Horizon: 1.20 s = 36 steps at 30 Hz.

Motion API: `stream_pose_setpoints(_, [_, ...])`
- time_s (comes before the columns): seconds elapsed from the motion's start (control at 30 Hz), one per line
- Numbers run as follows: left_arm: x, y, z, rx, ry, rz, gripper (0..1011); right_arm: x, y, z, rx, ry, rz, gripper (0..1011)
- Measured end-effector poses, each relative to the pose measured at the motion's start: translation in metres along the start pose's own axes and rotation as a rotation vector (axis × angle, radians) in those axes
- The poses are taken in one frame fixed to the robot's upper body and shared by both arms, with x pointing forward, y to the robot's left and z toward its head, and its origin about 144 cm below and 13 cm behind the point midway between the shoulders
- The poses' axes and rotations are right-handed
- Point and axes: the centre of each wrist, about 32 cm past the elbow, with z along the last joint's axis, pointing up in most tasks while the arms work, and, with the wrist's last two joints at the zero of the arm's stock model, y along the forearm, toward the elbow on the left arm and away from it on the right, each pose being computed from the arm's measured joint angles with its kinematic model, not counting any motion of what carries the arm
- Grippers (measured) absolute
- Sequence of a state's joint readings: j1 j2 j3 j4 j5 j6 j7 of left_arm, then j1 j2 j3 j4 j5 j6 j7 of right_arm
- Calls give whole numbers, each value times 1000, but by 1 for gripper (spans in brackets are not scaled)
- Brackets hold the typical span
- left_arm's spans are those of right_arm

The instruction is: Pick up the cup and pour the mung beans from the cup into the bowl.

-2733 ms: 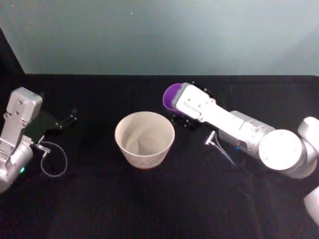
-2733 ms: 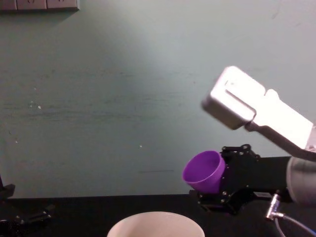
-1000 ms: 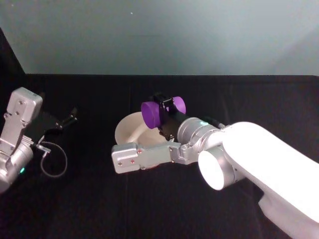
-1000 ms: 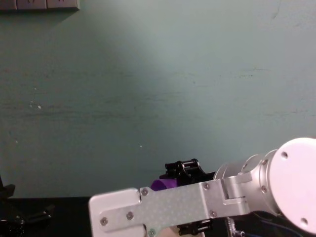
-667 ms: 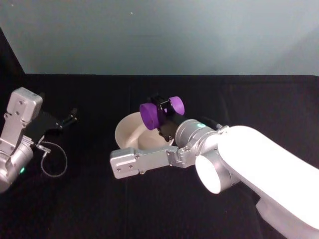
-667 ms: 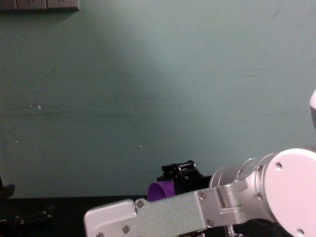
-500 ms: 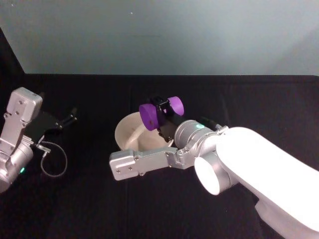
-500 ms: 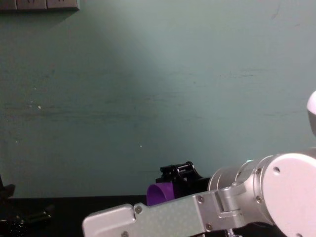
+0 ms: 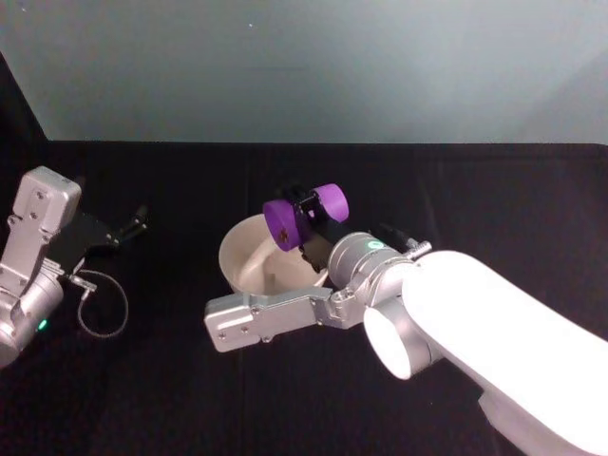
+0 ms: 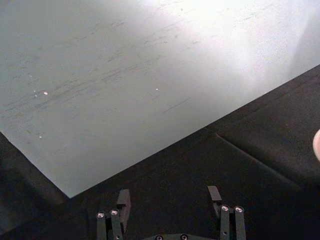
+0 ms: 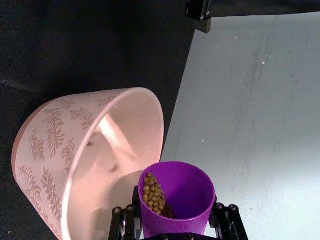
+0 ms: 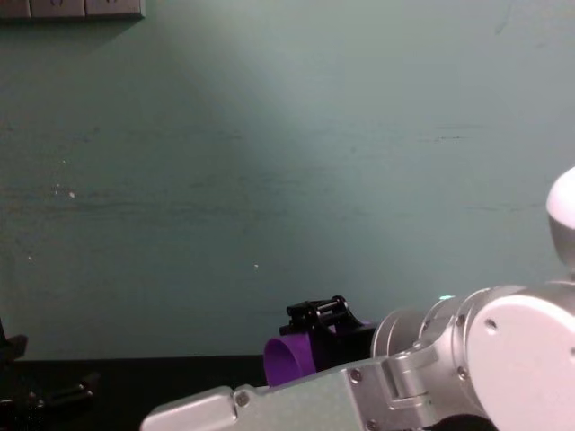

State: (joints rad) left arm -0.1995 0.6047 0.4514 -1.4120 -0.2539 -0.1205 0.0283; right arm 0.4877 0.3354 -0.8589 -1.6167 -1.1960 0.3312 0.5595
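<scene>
Nearest, the right arm's silver link crosses low in front of the bowl [image 9: 245, 258], which stands upright on the black tabletop [image 9: 494, 190]. Above the bowl's far right rim, the right end effector [image 9: 306, 219] is clamped around the middle of the cup [image 9: 283, 224]. The cup lies almost on its side, with its long axis running left to right and its mouth toward the robot's left, over the bowl's opening. Mung beans [image 11: 154, 194] are heaped along one inner wall. Off at the tabletop's left side, the left end effector [image 10: 168, 196] is parked, its fingers spread apart and empty.

A pale teal wall [image 12: 269, 135] rises behind a black tablecloth [image 9: 190, 399].
</scene>
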Motion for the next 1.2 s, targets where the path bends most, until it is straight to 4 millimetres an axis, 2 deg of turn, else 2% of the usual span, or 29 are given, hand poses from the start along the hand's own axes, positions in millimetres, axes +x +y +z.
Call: stream_pose_setpoints(1.2, [0, 0, 0, 0, 0, 0, 1000, -2, 0, 6, -25, -60, -1, 731])
